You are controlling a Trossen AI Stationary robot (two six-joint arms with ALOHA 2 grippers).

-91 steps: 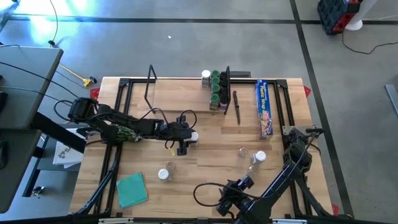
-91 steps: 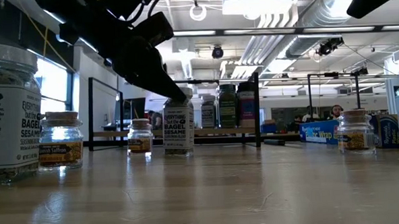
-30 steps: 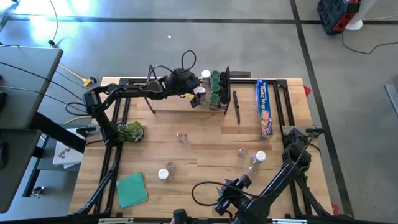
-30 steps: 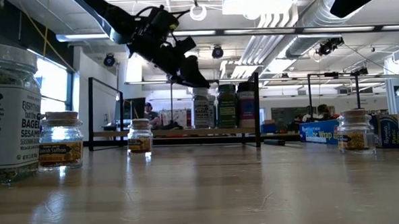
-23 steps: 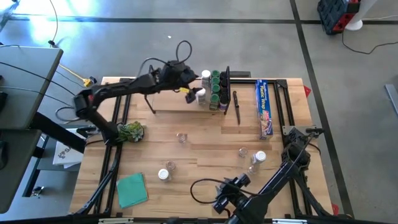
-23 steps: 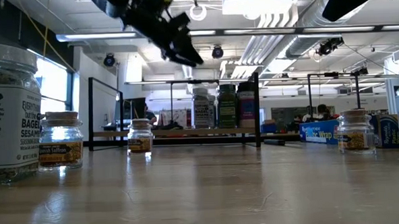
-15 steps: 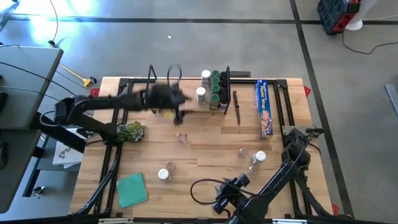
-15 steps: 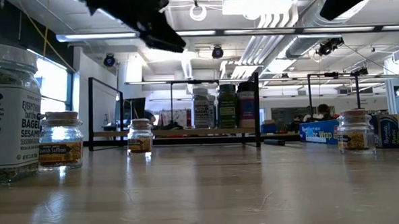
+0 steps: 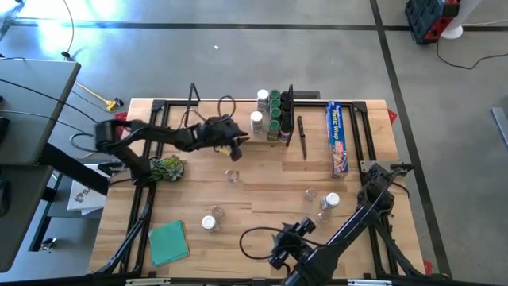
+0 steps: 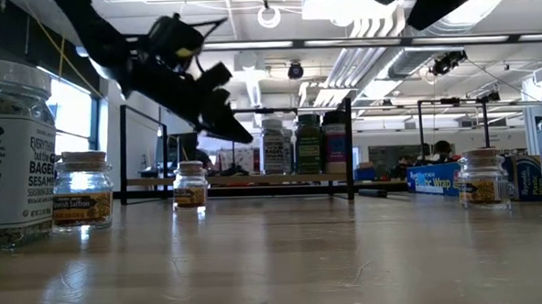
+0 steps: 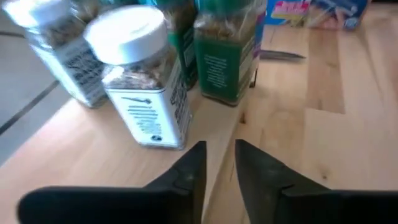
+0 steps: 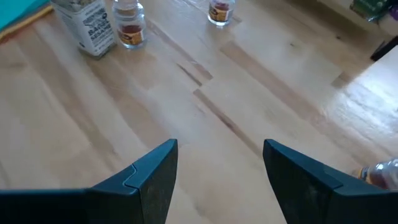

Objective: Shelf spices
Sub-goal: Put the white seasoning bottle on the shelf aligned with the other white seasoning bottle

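The shelf (image 9: 230, 131) is a light-wood board with black wire frames at its ends, at the table's far middle. Several spices stand on its right end: a white-lidded jar (image 9: 256, 121) (image 11: 140, 81) and green-lidded jars (image 9: 275, 111) (image 11: 224, 56). More spices stand on the table: a small clear jar (image 9: 232, 175), two at the near left (image 9: 209, 222) and some at the right (image 9: 332, 200). My left gripper (image 9: 236, 143) (image 11: 221, 162) hovers off the shelf's near edge, fingers a narrow gap apart, empty. My right gripper (image 9: 278, 254) (image 12: 221, 162) waits open at the near edge.
A long blue wrap box (image 9: 338, 139) and a dark knife (image 9: 302, 137) lie right of the shelf. A green leafy bunch (image 9: 167, 168) sits at the left edge and a teal cloth (image 9: 168, 241) at the near left. A tall jar (image 10: 10, 154) stands close to the low camera.
My left gripper has drawn back from the white-lidded jar on the shelf, swinging toward the table's left and near side and then dropping lower above the shelf's near edge. The jar stays upright on the shelf.
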